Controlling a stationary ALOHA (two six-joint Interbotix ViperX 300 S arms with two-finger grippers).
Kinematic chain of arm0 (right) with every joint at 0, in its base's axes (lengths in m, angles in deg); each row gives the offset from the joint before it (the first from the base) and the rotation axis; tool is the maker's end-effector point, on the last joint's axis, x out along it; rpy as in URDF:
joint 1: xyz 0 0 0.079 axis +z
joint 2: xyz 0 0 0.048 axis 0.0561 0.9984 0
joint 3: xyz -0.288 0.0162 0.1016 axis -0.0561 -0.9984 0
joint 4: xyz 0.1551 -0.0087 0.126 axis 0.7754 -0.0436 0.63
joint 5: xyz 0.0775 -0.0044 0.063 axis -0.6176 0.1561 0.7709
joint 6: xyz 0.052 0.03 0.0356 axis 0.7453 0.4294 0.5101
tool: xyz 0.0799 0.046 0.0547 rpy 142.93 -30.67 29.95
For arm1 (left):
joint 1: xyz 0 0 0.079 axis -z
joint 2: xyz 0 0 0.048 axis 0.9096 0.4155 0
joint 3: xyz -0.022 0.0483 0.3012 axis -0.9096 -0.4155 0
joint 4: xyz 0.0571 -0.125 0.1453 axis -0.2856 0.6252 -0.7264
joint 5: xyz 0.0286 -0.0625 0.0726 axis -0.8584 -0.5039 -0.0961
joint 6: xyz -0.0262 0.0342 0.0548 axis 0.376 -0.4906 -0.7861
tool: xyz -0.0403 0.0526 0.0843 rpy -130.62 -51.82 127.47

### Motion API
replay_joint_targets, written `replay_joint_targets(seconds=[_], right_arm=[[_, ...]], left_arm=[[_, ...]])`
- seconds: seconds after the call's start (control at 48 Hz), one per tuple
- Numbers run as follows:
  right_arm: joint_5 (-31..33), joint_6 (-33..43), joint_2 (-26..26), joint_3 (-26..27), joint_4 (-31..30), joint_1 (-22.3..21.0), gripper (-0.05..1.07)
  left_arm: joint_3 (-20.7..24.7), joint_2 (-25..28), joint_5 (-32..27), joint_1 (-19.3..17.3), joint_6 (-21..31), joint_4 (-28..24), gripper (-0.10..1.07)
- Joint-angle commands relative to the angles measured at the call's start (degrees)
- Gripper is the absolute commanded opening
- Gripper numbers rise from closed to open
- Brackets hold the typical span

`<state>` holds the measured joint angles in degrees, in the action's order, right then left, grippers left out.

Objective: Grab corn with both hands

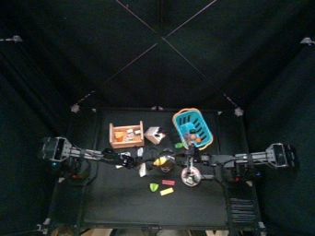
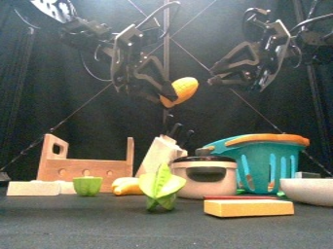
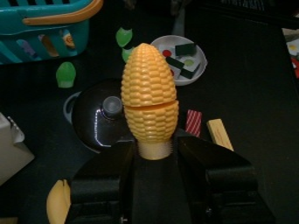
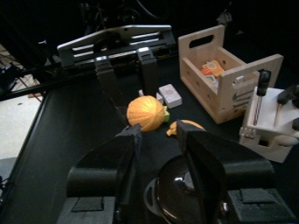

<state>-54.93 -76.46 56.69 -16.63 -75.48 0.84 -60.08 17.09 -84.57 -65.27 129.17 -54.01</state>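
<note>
Left hand [image 3: 149, 162] grips corn [image 3: 151, 92] aloft, right hand [image 4: 159, 133] prob. open nearby.

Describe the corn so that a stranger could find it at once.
Look above the table, where the left gripper hangs in the air. The corn is shut in it by one end. Unlike the curved yellow piece lying below, it is stubby and off the table.

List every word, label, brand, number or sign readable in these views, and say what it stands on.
No text is readable in any view.
Corn, held in the left hand: no print.
Blue basket: no lettering.
Wooden rack: the packets inside show orange and white patches, too blurred to read.
Small white box: dark marks, too small to read.
</note>
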Motion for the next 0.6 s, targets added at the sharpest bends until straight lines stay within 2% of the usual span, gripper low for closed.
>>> replay_joint_targets(seconds=[0.0,0.208,0.438,0.583], right_arm=[[-0.62,-0.09,0.44,2.20,0.00,0.18,0.78],[-1.67,-0.09,2.99,3.34,0.62,0.18,0.80],[-2.11,-0.09,5.19,4.39,0.88,0.18,0.93],[-2.11,-0.09,5.89,4.57,0.70,0.88,0.97]], left_arm=[[1.93,0.18,0.44,-0.18,0.09,-0.26,0.41],[2.81,0.79,1.23,0.09,0.09,-0.70,0.41],[4.22,1.58,1.23,0.18,0.09,-1.93,0.41],[4.66,2.02,1.23,0.26,0.09,-2.90,0.41]])
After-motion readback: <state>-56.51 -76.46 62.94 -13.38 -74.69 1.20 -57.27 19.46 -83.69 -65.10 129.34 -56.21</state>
